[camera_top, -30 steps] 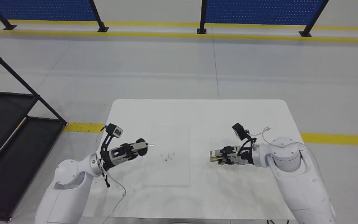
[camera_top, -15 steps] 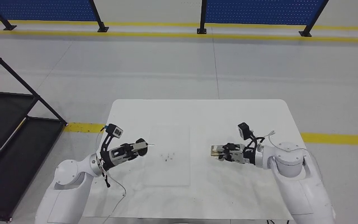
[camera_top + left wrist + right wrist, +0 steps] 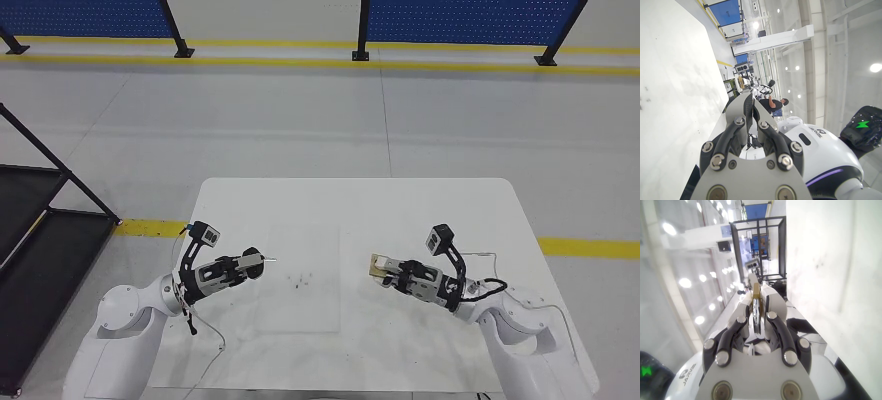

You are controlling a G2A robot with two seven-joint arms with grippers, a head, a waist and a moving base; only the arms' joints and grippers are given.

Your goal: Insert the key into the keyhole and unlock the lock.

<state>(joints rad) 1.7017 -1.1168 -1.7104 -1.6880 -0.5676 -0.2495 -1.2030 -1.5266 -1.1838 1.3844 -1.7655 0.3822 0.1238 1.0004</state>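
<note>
From above, the left gripper (image 3: 257, 262) pinches the key (image 3: 268, 259) over the table (image 3: 420, 200), well apart from the lock (image 3: 378, 266) grasped by the right gripper (image 3: 388, 270). Left wrist view: fingers (image 3: 736, 108) clenched. Right wrist view: lock wedged between fingers

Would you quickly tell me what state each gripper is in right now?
Left gripper: closed on the key.
Right gripper: closed on the lock.
</note>
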